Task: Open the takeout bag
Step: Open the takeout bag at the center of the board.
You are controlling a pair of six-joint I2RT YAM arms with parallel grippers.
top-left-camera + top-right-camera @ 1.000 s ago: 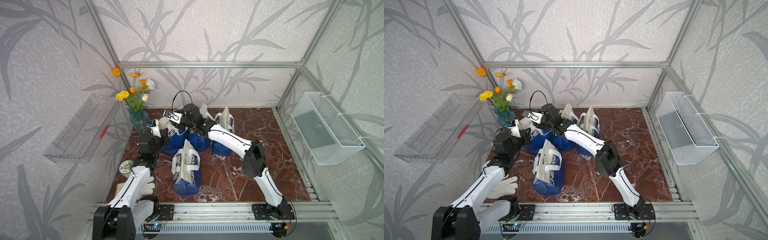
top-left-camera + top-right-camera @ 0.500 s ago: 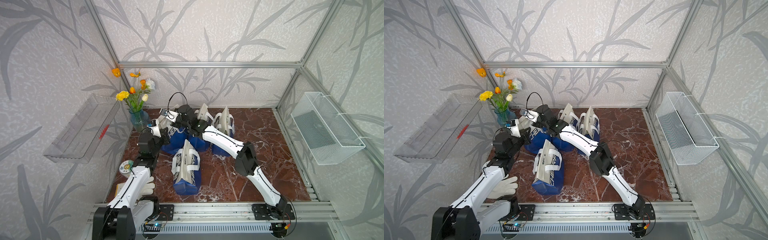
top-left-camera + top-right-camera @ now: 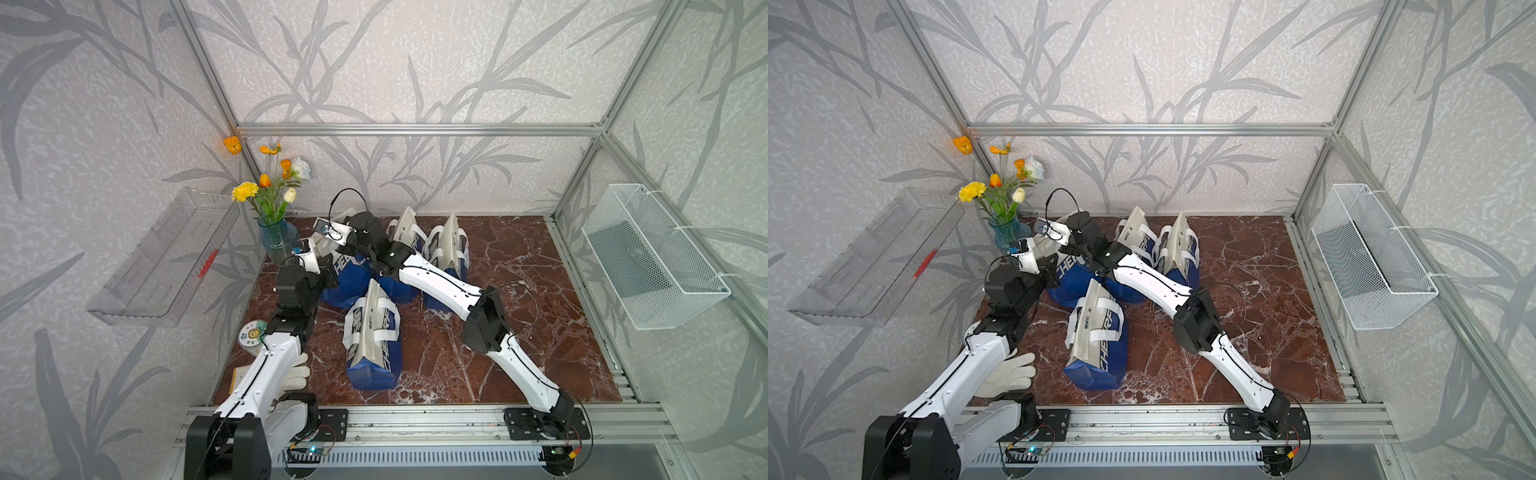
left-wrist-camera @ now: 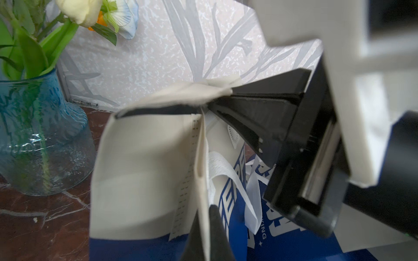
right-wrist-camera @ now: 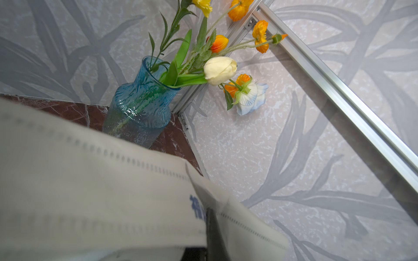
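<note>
Left wrist view: left claw and right claw clamp takeout bag.

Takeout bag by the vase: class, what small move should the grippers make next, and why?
Probably draw the grippers apart. The left gripper and right gripper are shut on the top of the takeout bag, whose mouth is only a narrow slit.
</note>
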